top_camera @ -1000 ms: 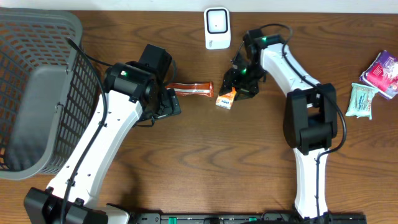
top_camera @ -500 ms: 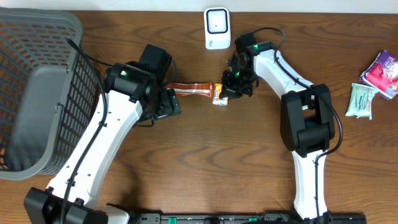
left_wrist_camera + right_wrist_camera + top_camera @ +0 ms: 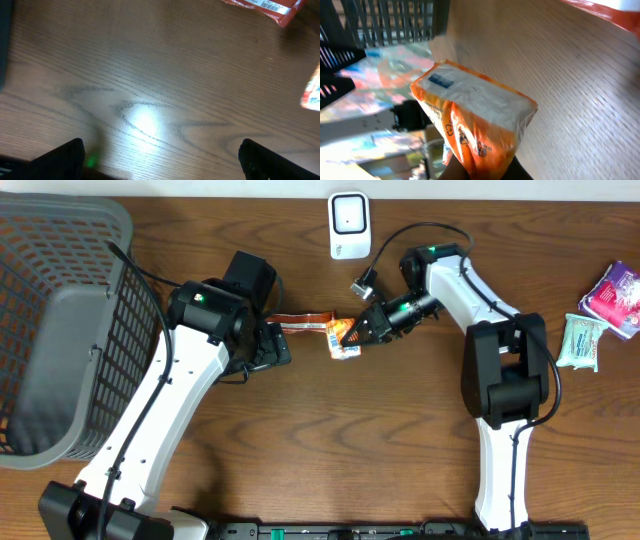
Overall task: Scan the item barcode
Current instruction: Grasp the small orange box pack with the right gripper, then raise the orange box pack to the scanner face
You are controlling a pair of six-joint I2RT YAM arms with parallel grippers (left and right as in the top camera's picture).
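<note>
Looking at the small packet (image 3: 475, 112) first: it's a soft pillow pack, orange along its edges and crimped end. Its pale whitish face carries a little blue patch near one corner, and there are small dark symbols on the orange side. On the right wrist camera it sits tilted, crimped end down, and that lower end is pinched between the fingers of the right gripper (image 3: 366, 328), which are pressed tight on it. From overhead the packet is near the middle of the table (image 3: 400, 440), just below and slightly left of the white scanner (image 3: 348, 225), well apart from it. I can't tell whether it's clear of the wood.

Its far end comes right up beside the tip of a long orange wrapper (image 3: 305, 323) lying flat. My left wrist camera catches that wrapper's printed end in the top corner.

The left gripper (image 3: 272, 346) hovers at the wrapper's other end with its fingers spread wide and nothing between them but bare wood.

Further out, a grey basket (image 3: 60, 240) fills the left edge. A pink pack (image 3: 612, 290) and a green pack (image 3: 580, 340) lie at the far right.
</note>
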